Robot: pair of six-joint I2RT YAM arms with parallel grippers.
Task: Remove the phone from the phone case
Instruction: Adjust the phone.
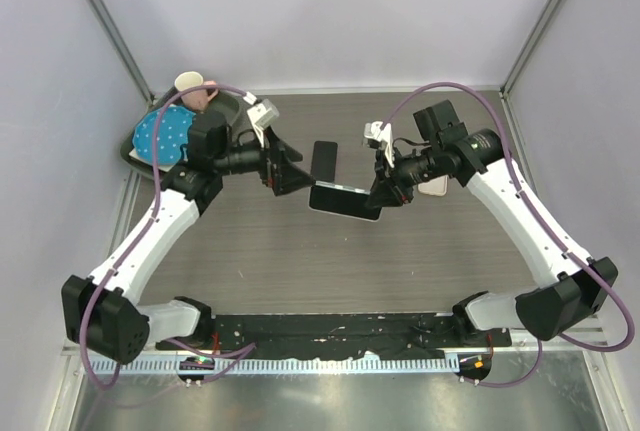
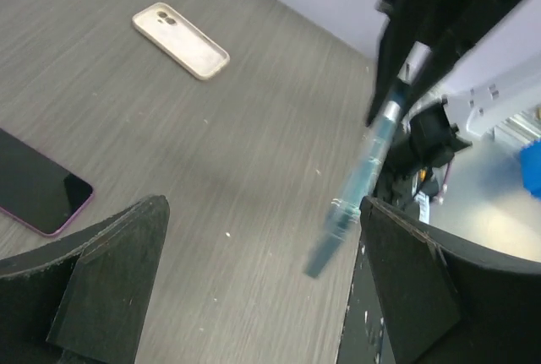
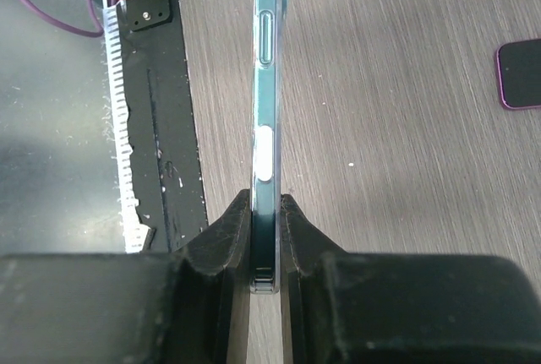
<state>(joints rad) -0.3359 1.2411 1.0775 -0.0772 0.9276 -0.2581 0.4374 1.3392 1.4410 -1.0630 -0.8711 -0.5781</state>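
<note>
Phone (image 1: 323, 159) flat on table (image 1: 300, 271), just behind the case (image 1: 343, 201) in the right end effector (image 1: 378, 196).

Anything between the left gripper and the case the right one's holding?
Nothing visible. Left gripper is open; the case, pinched by the right gripper, hangs in open air just ahead. The dark phone lies flat on the table, off to the side.

Teal-tinted case (image 3: 266, 111), black phone (image 2: 38, 187), blue white-dotted cloth (image 1: 163, 137)

Hanging wide-jawed as left gripper (image 2: 262, 212) above grey table (image 2: 254, 127); facing a blurred bluish slab (image 2: 359, 182) pinched edge-on by right gripper (image 2: 404, 68); overlooking beige case (image 2: 180, 40) and purple-rimmed phone (image 2: 38, 191) lying flat.
</note>
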